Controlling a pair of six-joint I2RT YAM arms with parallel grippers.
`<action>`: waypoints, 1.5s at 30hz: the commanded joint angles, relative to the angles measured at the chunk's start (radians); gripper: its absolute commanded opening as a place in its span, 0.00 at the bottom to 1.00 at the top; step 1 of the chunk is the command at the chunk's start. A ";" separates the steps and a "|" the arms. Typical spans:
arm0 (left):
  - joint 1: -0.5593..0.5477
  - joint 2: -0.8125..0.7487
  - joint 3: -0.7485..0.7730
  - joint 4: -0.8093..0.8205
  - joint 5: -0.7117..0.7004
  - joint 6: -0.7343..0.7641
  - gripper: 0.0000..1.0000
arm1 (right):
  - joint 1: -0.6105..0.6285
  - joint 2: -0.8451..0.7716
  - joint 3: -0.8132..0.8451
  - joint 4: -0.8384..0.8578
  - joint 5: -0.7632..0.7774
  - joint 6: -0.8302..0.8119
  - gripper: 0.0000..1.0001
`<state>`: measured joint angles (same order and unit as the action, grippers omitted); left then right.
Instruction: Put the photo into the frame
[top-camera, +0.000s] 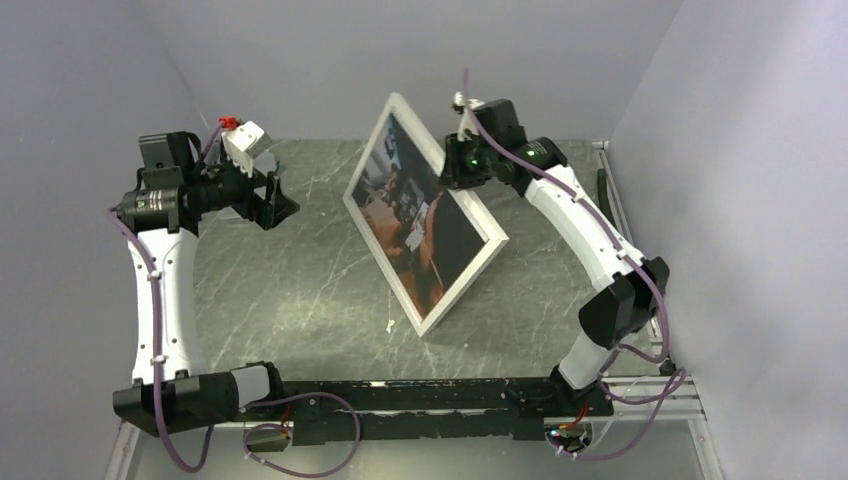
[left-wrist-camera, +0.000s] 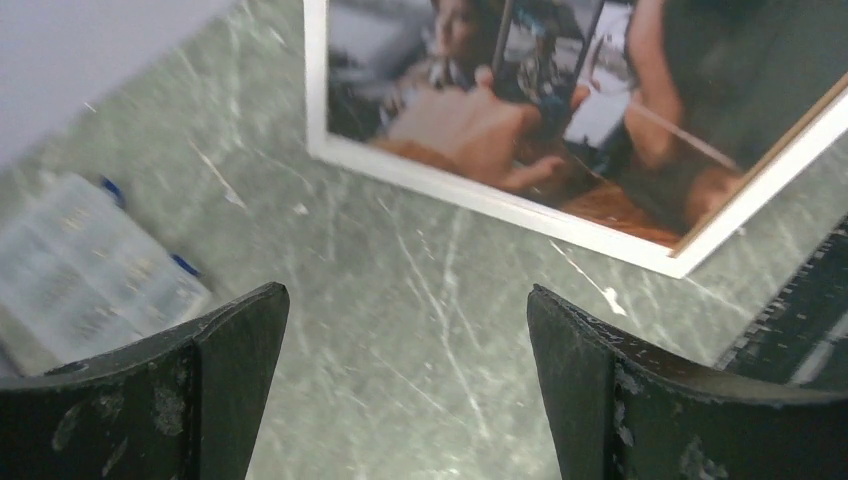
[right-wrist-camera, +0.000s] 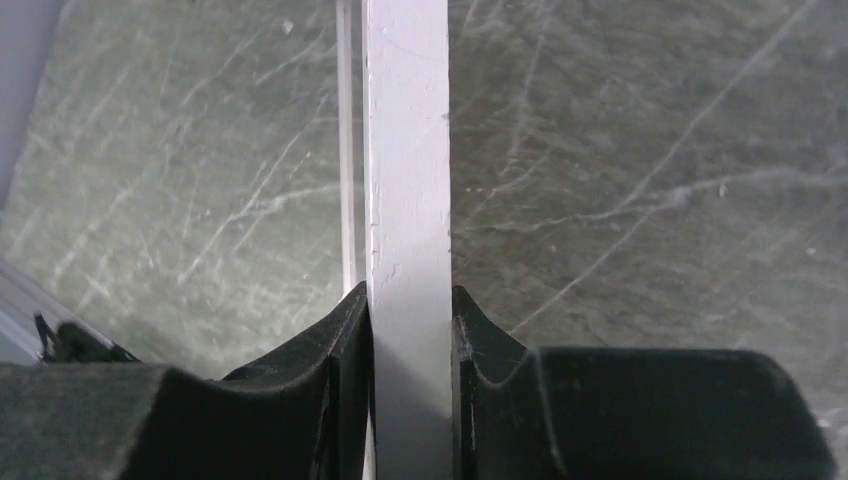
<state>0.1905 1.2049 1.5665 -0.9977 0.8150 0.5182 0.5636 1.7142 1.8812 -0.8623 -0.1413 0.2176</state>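
Note:
The frame (top-camera: 466, 284) has a narrow white border and stands tilted up on its near edge on the grey marbled table. The photo (top-camera: 420, 222), dark with reddish-orange tones, shows inside it, facing left. My right gripper (top-camera: 462, 165) is shut on the frame's raised far-right edge. In the right wrist view the fingers (right-wrist-camera: 340, 350) clamp the white border (right-wrist-camera: 408, 150) from both sides. My left gripper (top-camera: 277, 203) is open and empty, left of the frame and apart from it. In the left wrist view its gripper (left-wrist-camera: 408, 345) hovers over bare table, with the frame (left-wrist-camera: 480, 196) and photo (left-wrist-camera: 520, 110) beyond.
A small white scrap (top-camera: 390, 325) lies by the frame's near corner; it also shows in the left wrist view (left-wrist-camera: 610, 298). A blurred clear plastic box with blue latches (left-wrist-camera: 90, 272) lies at the left. Grey walls enclose the table. The black base rail (top-camera: 440, 395) runs along the near edge.

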 joint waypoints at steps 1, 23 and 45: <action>0.004 -0.004 -0.063 -0.054 -0.014 -0.091 0.94 | -0.083 -0.154 -0.256 0.185 -0.032 0.095 0.00; 0.083 0.095 -0.376 0.146 -0.173 -0.204 0.94 | -0.306 -0.251 -1.194 1.119 -0.027 0.447 0.06; 0.080 0.134 -0.813 0.869 -0.163 -0.382 0.94 | -0.305 -0.559 -1.311 1.008 0.676 0.088 1.00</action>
<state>0.2695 1.3437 0.8379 -0.3782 0.6308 0.1772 0.2619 1.2407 0.6182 0.1139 0.2276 0.5106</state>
